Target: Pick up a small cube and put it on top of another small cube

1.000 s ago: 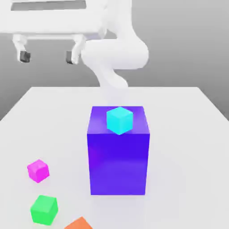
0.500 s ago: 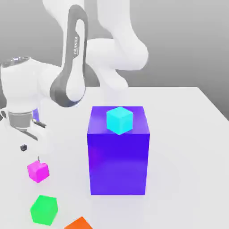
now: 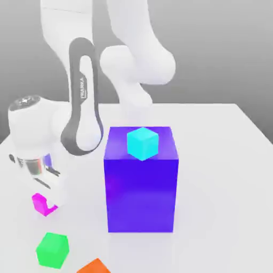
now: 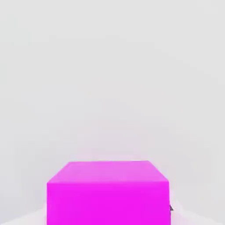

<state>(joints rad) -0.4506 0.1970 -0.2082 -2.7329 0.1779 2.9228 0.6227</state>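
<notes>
Exterior view: the white arm (image 3: pixel 80 122) reaches down to the exterior view's left side of the white surface (image 3: pixel 224 176). The pincer (image 3: pixel 47 205) stands at the magenta cube (image 3: pixel 38 203), which sits on the surface; one white finger (image 3: pixel 55 193) covers the cube's side toward the exterior view's right, so only part of the cube shows. The pincer is closed on the magenta cube, finger against its face.

Hand view: the magenta cube (image 4: pixel 108 193) appears close up, flat top face and one side face visible, with the pale surface (image 4: pixel 110 66) stretching behind it.

Middle of the surface: a large blue-violet block (image 3: pixel 141 181) stands upright. A small cyan cube (image 3: pixel 143 143) rests on its top face, turned with one corner toward the camera, near the middle of the top's front edge.

Near edge, exterior view's left: a green cube (image 3: pixel 53 249) lies on the surface, apart from the magenta cube and nearer the camera. An orange cube (image 3: pixel 95 266) lies beside it toward the exterior view's right, cut off by the frame edge.
</notes>
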